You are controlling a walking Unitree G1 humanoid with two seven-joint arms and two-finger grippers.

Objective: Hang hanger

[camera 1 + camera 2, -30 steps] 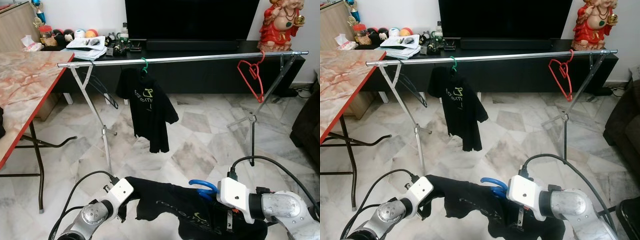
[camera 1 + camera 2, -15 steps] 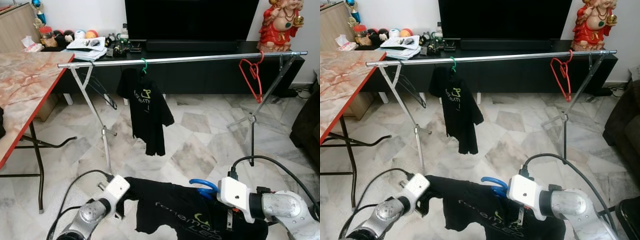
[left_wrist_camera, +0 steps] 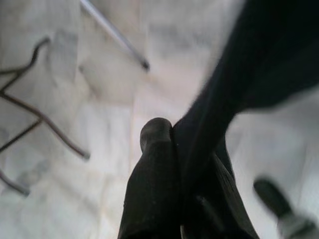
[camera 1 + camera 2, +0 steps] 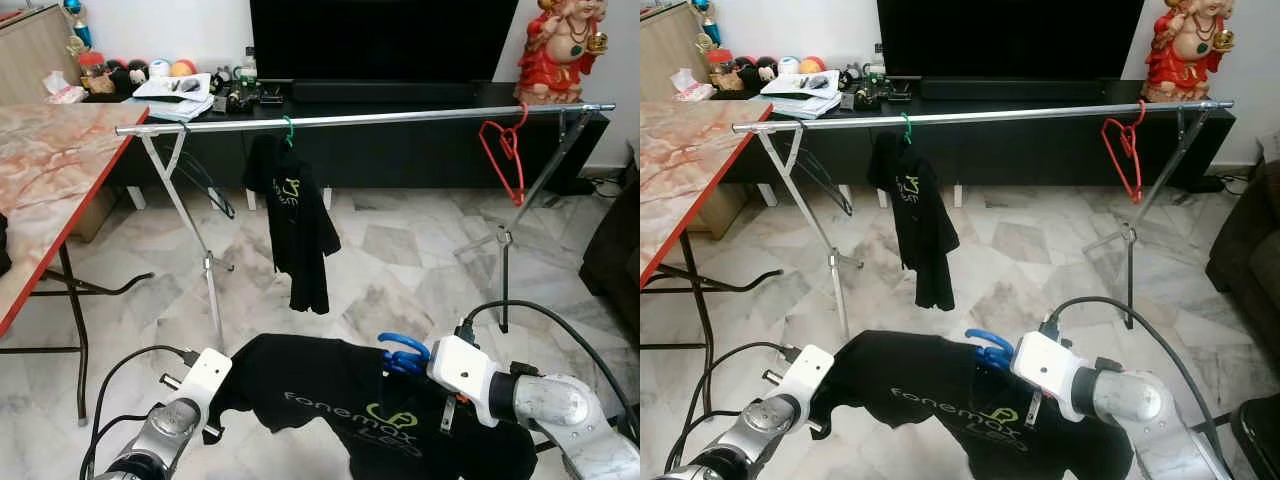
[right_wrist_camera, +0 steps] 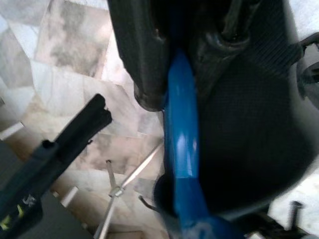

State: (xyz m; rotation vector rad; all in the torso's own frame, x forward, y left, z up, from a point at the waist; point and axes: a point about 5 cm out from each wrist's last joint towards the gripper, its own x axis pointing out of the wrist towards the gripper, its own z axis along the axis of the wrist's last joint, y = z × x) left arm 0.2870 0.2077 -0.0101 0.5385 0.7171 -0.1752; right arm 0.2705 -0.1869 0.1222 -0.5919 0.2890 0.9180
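While the right gripper clamps the blue hanger, its black T-shirt spreads leftward. Its far edge is pinched by the left gripper

The head views are being evenly and brightly lit, while the wrist views are seemingly being blurred only in part.

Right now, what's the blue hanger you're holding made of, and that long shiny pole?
The blue hanger looks like plastic: smooth, glossy, solid colour, light glinting on it where the right gripper holds it. The long pole looks like metal: silvery, thin, with a bright shine along it. The black shirt on the hanger is soft cloth; it sags and folds.
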